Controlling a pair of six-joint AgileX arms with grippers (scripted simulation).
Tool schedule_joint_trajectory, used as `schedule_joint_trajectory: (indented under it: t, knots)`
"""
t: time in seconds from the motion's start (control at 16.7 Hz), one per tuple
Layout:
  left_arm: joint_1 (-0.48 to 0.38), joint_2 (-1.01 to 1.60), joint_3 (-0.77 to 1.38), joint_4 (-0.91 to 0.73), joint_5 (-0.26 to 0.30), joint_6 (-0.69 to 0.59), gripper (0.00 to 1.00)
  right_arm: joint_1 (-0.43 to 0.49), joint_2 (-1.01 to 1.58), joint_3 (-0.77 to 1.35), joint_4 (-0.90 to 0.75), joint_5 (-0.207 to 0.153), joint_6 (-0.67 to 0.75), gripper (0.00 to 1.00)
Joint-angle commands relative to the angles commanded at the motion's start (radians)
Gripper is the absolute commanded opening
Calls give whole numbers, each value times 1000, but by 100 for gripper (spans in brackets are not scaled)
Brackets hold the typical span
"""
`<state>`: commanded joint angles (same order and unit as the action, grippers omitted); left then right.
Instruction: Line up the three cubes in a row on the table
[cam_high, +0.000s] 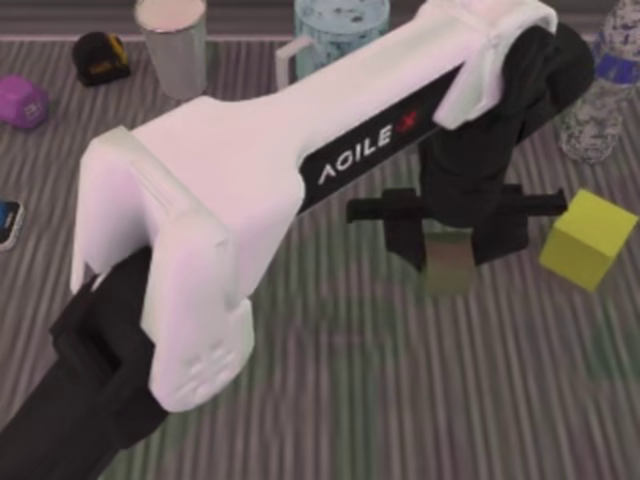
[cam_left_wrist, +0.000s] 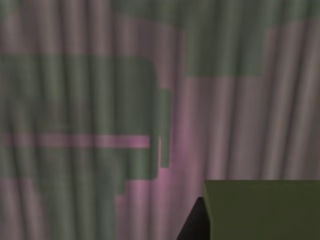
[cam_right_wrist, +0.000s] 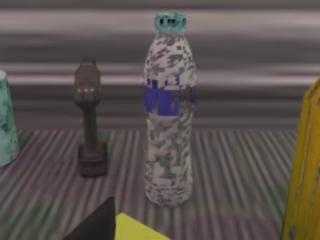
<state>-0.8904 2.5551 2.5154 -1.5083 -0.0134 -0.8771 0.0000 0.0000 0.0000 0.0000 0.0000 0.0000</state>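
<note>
My left arm reaches across the table from the front left. Its gripper (cam_high: 450, 250) hangs right of the middle, shut on the small olive-green cube (cam_high: 447, 270). In the left wrist view that cube (cam_left_wrist: 265, 210) fills the corner with a dark finger (cam_left_wrist: 195, 225) against its side, and the striped table (cam_left_wrist: 225, 125) lies beyond. The yellow cube (cam_high: 588, 240) stands to the right of it, apart from the left gripper. The right wrist view shows one dark finger (cam_right_wrist: 97, 222) of my right gripper beside the yellow cube (cam_right_wrist: 140, 230). The mint-teal cube is hidden.
Along the back stand a patterned bottle (cam_high: 600, 90), a teal mug (cam_high: 340, 30) and a grey cup (cam_high: 172, 40). A tape measure (cam_high: 100, 57) and a purple object (cam_high: 22, 100) lie at the back left. A drill (cam_right_wrist: 90, 125) stands near the bottle (cam_right_wrist: 169, 125).
</note>
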Motion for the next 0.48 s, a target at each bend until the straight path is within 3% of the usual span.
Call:
schedule_joint_trajectory:
  t: [0.48]
  knots:
    - [6,-15,-77,75,-1,1,0,0,0,0,0,0,0,100]
